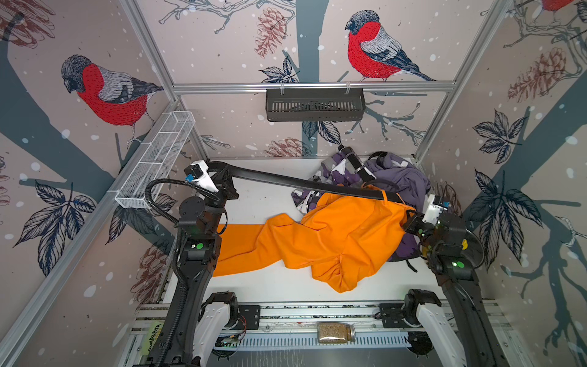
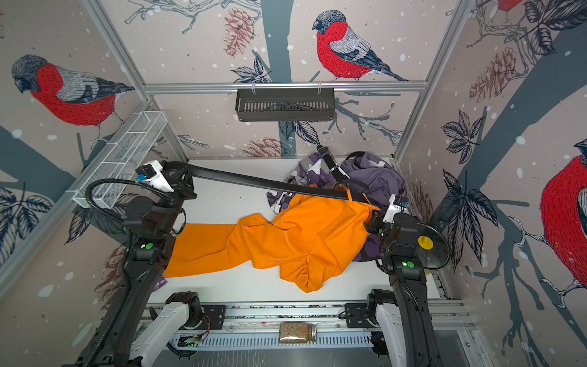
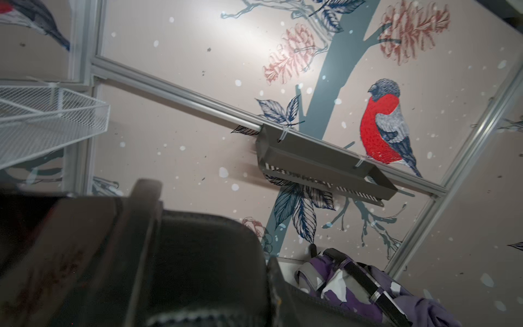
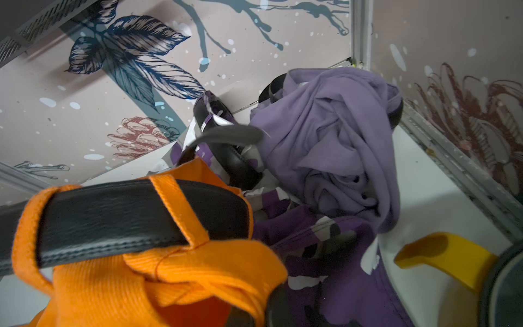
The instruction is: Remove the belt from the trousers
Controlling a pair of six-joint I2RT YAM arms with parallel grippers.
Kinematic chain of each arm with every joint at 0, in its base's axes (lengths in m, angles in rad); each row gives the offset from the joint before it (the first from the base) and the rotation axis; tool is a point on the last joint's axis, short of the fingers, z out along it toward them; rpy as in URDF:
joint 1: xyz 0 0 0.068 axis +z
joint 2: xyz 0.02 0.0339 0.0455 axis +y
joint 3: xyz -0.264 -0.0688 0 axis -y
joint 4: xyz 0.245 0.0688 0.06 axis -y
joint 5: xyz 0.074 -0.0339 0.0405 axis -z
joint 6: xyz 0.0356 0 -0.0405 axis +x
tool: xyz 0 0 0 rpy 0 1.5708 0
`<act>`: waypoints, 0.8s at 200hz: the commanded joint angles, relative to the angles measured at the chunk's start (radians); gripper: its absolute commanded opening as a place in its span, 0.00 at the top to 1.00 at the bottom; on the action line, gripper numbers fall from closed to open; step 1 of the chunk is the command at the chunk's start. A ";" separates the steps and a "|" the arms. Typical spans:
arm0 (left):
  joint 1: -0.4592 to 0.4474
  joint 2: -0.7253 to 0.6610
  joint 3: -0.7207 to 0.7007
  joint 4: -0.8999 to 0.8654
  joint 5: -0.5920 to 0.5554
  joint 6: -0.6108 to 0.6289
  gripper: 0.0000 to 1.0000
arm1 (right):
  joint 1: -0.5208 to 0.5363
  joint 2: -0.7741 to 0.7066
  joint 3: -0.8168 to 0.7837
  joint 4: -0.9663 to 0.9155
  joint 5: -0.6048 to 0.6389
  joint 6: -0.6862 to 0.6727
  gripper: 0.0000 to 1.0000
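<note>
The black belt (image 4: 113, 218) threads a loop (image 4: 178, 209) on the orange trousers (image 4: 113, 288), purple clothes (image 4: 334, 136) heaped behind, possibly touching.

Bare table (image 1: 263, 206) open under the taut belt (image 1: 301, 182), reachable from the left side; barred from above by that belt, strung slantwise from far left to the waistband at right; free strip of table along the near edge, in front of the orange trousers (image 1: 333, 241); narrow bare strip along the back wall, closed off at the right by the purple clothes heap (image 1: 397, 178) filling the far right corner; crowded overhead on the left wall by the wire basket (image 1: 155, 162); hemmed in at the right edge by a dark lid (image 2: 435, 254) with a yellow knob.
</note>
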State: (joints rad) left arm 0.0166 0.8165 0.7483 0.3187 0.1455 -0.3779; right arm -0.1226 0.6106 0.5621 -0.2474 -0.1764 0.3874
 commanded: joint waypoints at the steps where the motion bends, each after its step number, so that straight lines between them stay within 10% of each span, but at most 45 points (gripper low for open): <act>1: 0.009 -0.014 -0.037 -0.072 -0.263 -0.014 1.00 | -0.046 -0.011 0.014 0.007 0.105 -0.041 1.00; 63: -0.016 0.040 -0.230 -0.203 -0.090 -0.228 0.99 | -0.016 -0.012 0.105 0.028 -0.093 -0.108 1.00; 97: -0.146 -0.029 -0.250 -0.389 -0.262 -0.284 0.01 | 0.087 0.032 0.214 -0.030 -0.073 -0.143 1.00; 160: -0.745 -0.010 0.000 -0.325 -0.525 0.039 0.00 | 0.307 0.087 0.309 -0.046 0.019 -0.145 1.00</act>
State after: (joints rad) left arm -0.5499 0.7189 0.6819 -0.1184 -0.2951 -0.5415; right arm 0.1360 0.6918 0.8436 -0.3382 -0.2104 0.2558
